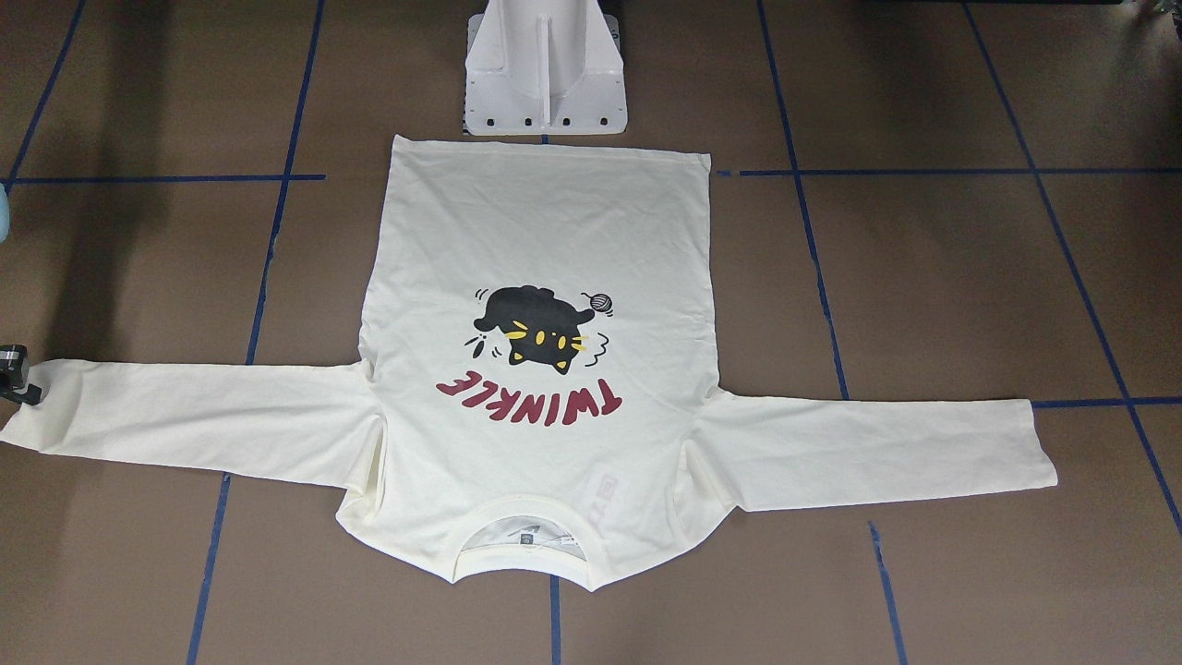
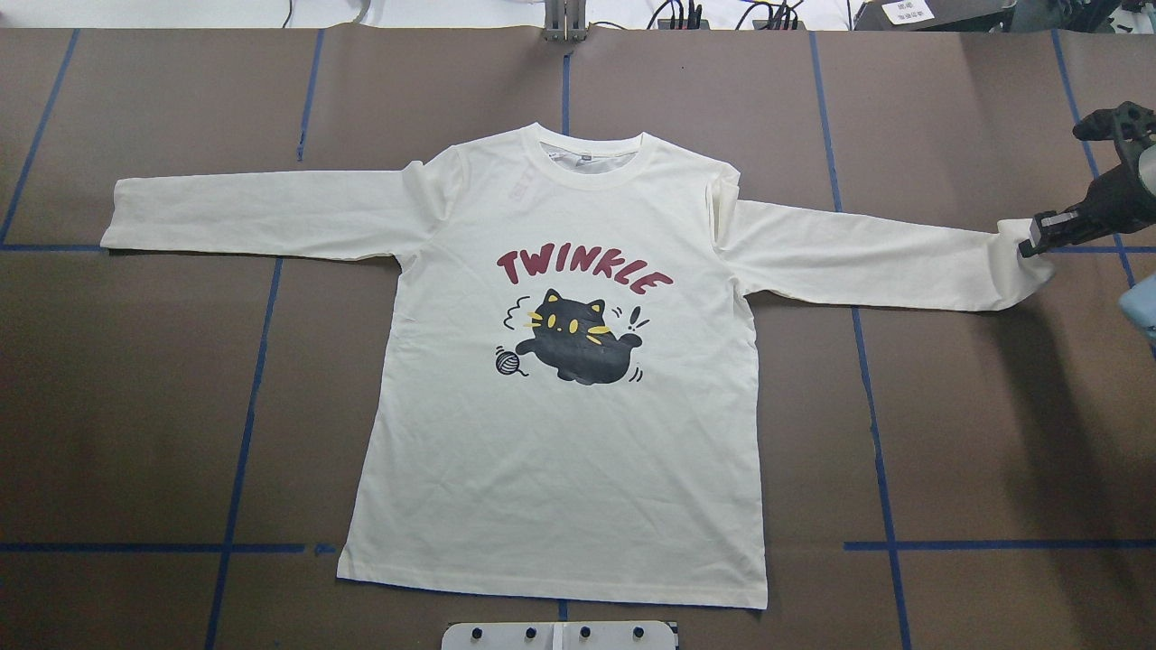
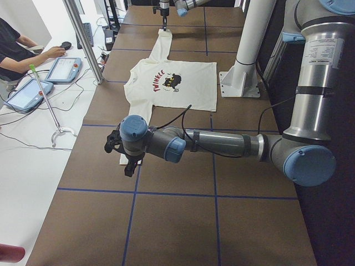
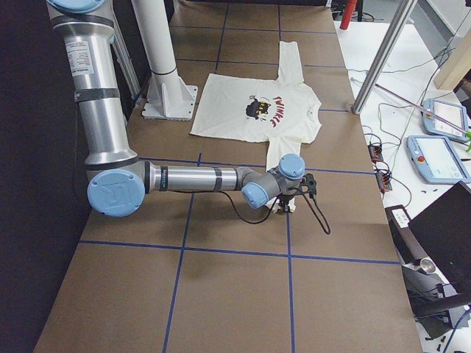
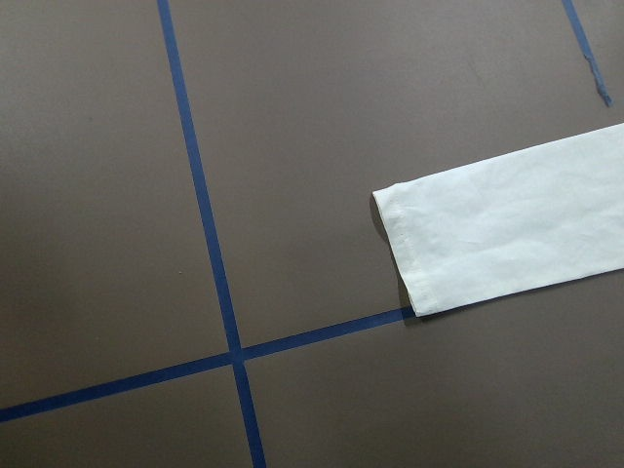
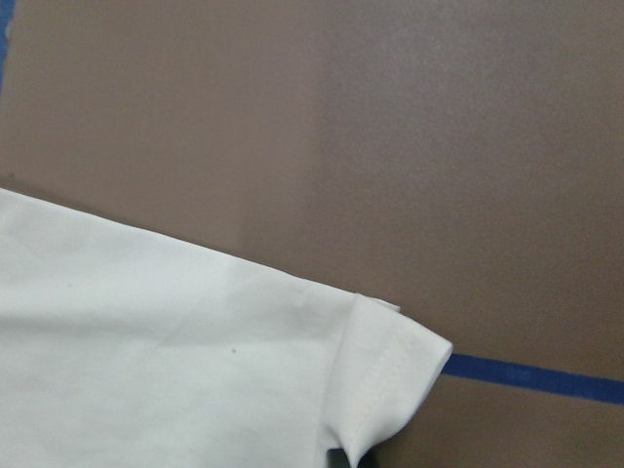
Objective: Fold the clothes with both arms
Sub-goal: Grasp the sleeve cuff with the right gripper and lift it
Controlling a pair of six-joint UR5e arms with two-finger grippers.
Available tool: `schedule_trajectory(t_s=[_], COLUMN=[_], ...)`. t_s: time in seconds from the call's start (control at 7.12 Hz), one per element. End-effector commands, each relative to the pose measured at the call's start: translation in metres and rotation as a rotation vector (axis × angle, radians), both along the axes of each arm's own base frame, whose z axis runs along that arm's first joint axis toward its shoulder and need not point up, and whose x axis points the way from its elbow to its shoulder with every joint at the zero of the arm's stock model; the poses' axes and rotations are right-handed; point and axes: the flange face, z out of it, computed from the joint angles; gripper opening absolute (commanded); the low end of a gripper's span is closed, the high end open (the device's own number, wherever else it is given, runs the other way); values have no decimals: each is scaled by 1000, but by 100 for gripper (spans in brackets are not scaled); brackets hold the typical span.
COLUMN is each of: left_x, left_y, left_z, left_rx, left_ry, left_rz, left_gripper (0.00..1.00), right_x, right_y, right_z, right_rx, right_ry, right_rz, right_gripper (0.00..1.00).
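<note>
On the bench [image 2: 181, 406] the shirt [image 2: 560, 433] is lying flat, print up, the right hand [image 2: 1037, 244] pinching one cuff [image 2: 1007, 262] while the left hand [image 3: 130, 166], its grip impossible to tell, is hovering near the other cuff [image 5: 429, 244], probably needing to grasp it next.

Cream T-shirt [image 2: 560, 469] lies flat on the worktop [image 2: 948, 433], cat print up, sleeves outstretched. Right arm [image 4: 191, 179] fingers [image 2: 1048, 233] pinch one cuff [image 2: 1016, 271]; left arm [image 3: 222, 145] hangs near the other.
</note>
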Motion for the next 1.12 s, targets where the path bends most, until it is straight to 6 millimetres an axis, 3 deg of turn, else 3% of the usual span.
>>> schedule_trajectory(t_s=[0.0,0.14,0.42,0.56,0.84,0.98], left_x=[0,0,0,0,0,0], left_y=[-4,-6,-8,-9,-9,-9], left_z=[-7,-10,-14,-11,-10,-8], left_rx=[11,17,21,16,12,6], left_ry=[0,-4,-5,-5,-4,-6], left_rz=[-1,-3,-4,-5,-6,-7], left_gripper=[100,100,100,100,100,100], right_x=[-24,-41,-129,-170,-212,-233], right_y=[-47,-65,-93,-87,-68,-44], right_z=[-103,-154,-302,-361,-435,-464], right_rx=[-25,-12,14,-7,56,106], right_ry=[-138,-182,-267,-307,-365,-407], right_rz=[45,50,56,60,9,-38], right_gripper=[0,0,0,0,0,0])
